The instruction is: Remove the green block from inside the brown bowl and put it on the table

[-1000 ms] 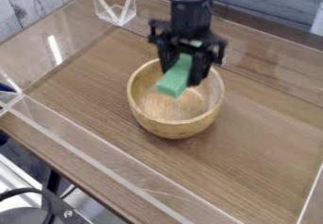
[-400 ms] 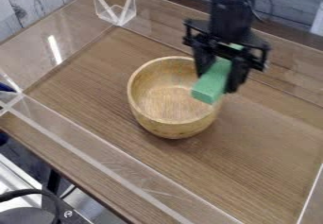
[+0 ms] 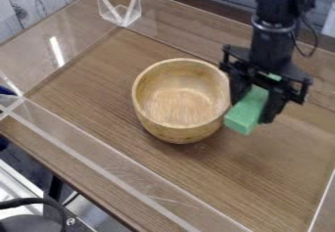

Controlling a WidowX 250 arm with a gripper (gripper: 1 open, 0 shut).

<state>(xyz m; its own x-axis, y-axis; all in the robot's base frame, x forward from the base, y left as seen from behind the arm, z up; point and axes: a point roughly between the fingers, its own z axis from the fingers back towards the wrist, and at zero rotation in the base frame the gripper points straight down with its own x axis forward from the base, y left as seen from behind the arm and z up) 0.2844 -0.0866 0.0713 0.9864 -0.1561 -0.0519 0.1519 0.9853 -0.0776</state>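
The arm (image 3: 263,42) comes down from the upper right, and the gripper (image 3: 254,95) points downward beside the bowl (image 3: 181,100). Its jaws are closed around the block (image 3: 245,112). The block is bright green and smooth, held tilted at the right side of the bowl, outside its hollow, over the table (image 3: 256,167).

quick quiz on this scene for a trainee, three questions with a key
1. True or false: the green block is lying inside the bowl.
2. Multiple choice: what has hold of the block? a) a hand b) the pincer c) nothing
3. Fill in: the bowl rests on the ____.

Key: 1 false; 2 b; 3 table
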